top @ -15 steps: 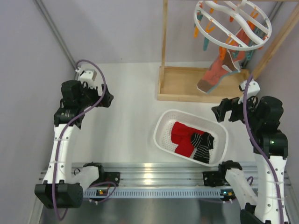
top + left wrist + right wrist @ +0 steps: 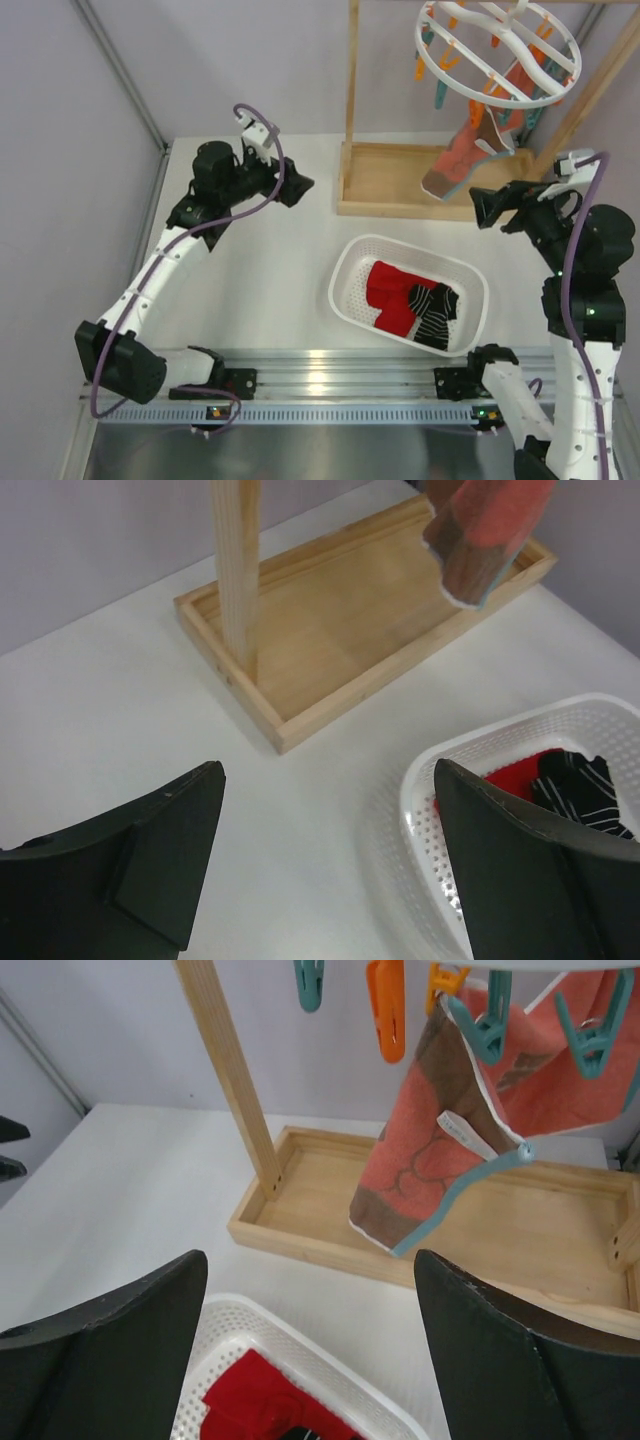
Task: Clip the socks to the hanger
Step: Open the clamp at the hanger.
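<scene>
Red and black-striped fabric socks (image 2: 400, 300) lay in the white perforated basket (image 2: 345, 265), nearer the right fingers (image 2: 500, 1360) than the left fingers (image 2: 150, 860); both pairs gaped empty.

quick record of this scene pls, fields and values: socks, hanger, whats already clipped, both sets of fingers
socks: red and black striped, heaped in the white basket, none clipped
hanger: white ring with orange and teal clips, above the wooden frame
already clipped: one salmon-and-teal cloth
left fingers: open, holding nothing, left of the frame
right fingers: open, holding nothing, near the hanging cloth
</scene>
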`<state>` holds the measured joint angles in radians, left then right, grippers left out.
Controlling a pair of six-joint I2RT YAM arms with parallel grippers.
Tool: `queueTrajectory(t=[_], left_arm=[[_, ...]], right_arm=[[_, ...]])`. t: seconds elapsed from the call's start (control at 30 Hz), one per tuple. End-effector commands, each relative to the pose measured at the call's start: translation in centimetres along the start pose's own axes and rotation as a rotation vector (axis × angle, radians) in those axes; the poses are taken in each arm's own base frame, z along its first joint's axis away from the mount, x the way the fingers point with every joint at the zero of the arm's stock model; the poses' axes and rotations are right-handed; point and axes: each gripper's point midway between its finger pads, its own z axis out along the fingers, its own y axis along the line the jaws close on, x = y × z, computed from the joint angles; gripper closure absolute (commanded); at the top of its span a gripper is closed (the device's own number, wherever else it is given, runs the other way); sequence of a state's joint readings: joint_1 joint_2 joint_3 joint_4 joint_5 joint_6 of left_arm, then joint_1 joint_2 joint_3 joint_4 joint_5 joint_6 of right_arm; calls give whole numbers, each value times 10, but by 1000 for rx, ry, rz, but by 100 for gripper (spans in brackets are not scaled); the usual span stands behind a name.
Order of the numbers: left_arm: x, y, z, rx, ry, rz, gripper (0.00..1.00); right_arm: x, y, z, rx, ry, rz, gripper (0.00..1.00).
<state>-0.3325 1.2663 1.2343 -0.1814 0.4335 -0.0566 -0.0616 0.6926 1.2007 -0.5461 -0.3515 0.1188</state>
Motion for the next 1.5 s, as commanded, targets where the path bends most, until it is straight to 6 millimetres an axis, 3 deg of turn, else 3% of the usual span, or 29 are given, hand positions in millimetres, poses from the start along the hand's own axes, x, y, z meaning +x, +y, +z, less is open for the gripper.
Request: queueTrajectory(t=[0.0,0.17,0.27,0.4,0.57,1.1,1.23,1.33,1.47], left_arm=[[-66,-42,12,144,-201,38,9],[-85,-87,39,308,-205,-20,9],[-97,-102,51,338,-218,-48,9],[-112,-116,60,362,-255,-70,9],[-119,-125,77,396,-258,-109,9],[-124,-125,89,402,-254,-163,9],[-125,-125,90,402,-257,-165,8],[-125,-125,92,403,-253,-178,8],[-125,-124,99,398,-258,-196,8]], right_arm=[[-43,-1,21,-14,-159,20,18],[-50,-6,61,-83,-224,-56,28],[-56,-12,83,-93,-238,-86,32],[-64,-21,103,-75,-254,-90,34],[-57,-26,128,-82,-267,-117,36],[-40,-32,152,-90,-310,-255,43],[-44,-30,154,-101,-324,-255,44],[-49,-28,154,-110,-331,-248,48],[-50,-21,151,-145,-317,-218,63]])
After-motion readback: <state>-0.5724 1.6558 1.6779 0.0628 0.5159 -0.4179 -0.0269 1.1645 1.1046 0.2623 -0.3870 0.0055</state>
